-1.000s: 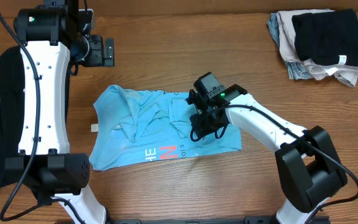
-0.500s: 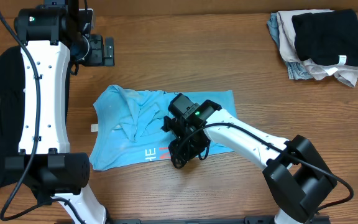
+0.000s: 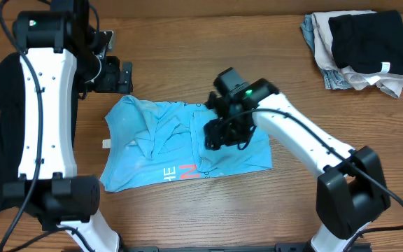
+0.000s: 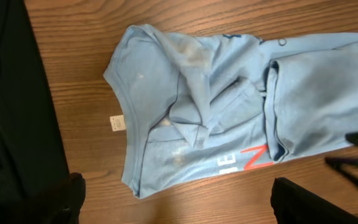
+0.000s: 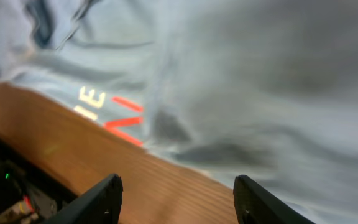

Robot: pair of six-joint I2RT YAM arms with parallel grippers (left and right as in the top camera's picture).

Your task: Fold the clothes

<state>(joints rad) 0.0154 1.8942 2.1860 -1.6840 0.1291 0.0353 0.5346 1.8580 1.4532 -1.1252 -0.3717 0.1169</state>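
One rumpled shirt [image 3: 152, 140] lies mid-worktop [image 3: 257, 63]. Left claw [image 3: 117, 75] wide off its corner; right claw [image 5: 176, 186] parted, empty, over it. Smooth the bunched middle before pinching an edge.

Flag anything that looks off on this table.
The light blue T-shirt is not flat: fabric is bunched into loose ridges at its middle, and its lower edge runs slanted. Pale blotches mark the cloth. A small white tag sits on the table just off the shirt's edge.
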